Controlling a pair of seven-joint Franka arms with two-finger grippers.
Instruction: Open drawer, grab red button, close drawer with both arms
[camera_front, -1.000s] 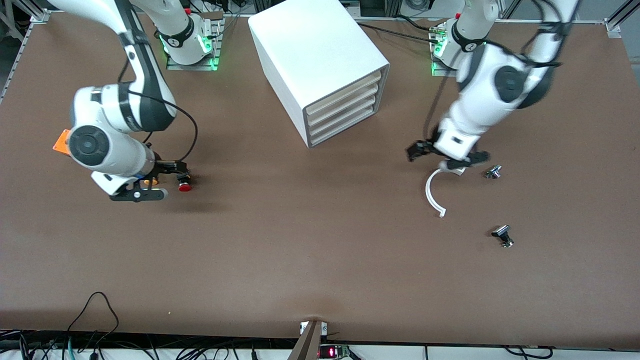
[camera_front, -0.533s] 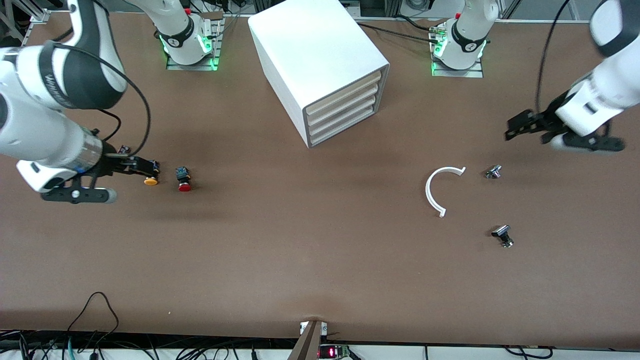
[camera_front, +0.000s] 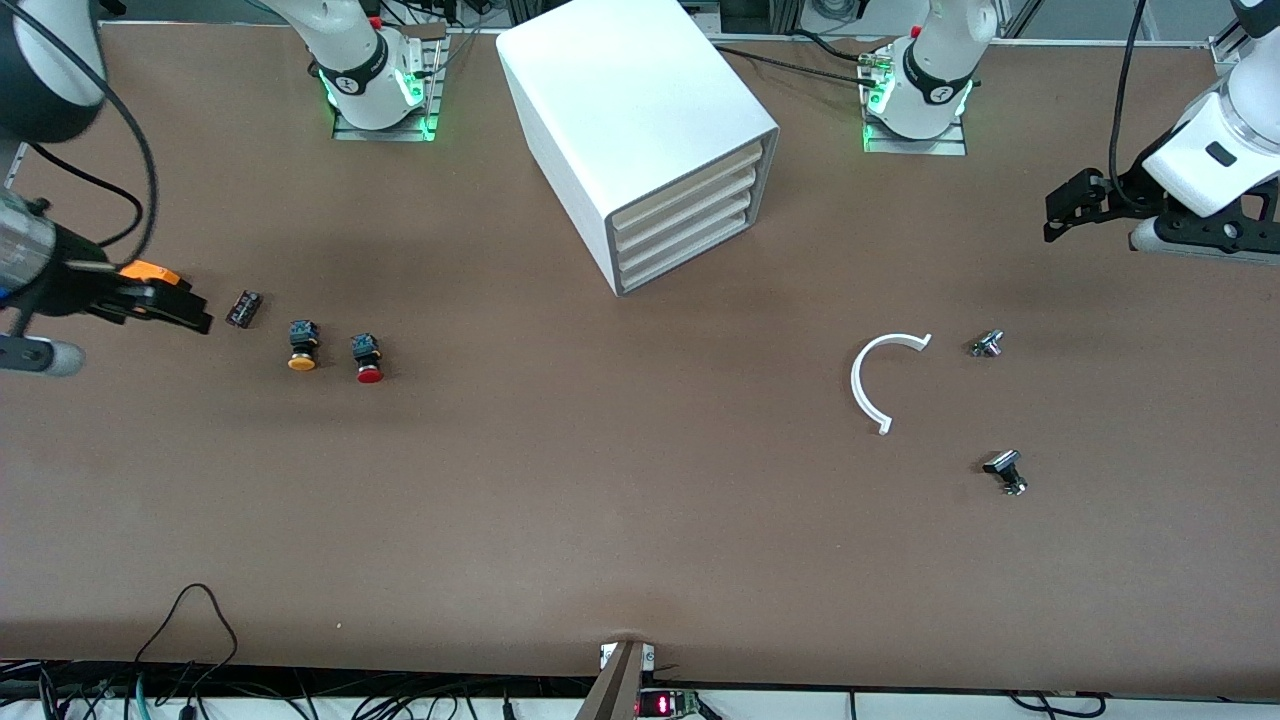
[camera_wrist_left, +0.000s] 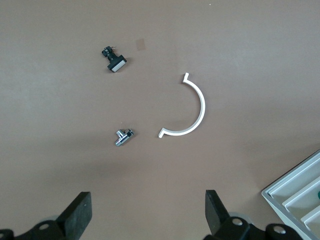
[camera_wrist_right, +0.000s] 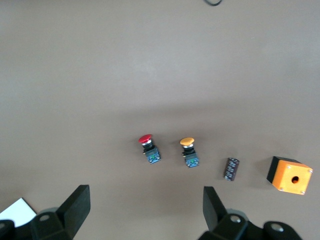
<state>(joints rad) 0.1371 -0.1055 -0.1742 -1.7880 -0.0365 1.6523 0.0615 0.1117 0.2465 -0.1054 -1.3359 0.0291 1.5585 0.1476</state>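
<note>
The white cabinet (camera_front: 640, 120) stands at the back middle with all four cream drawer fronts (camera_front: 690, 215) shut. The red-capped button (camera_front: 368, 358) lies on the table toward the right arm's end, beside an orange-yellow capped one (camera_front: 301, 348). In the right wrist view the red button (camera_wrist_right: 148, 148) lies well apart from the fingers. My right gripper (camera_front: 185, 303) (camera_wrist_right: 145, 210) hangs open and empty over the table's edge at that end. My left gripper (camera_front: 1062, 212) (camera_wrist_left: 148, 212) hangs open and empty over the left arm's end.
A small black cylinder (camera_front: 244, 308) and an orange box with a hole (camera_wrist_right: 290, 175) lie beside the buttons. A white curved piece (camera_front: 868, 385), a metal part (camera_front: 987, 344) and a black-capped part (camera_front: 1005, 470) lie toward the left arm's end.
Both arms have swung outward, away from the table's middle. The right gripper left the buttons and the left gripper left the curved piece. Both stayed open.
</note>
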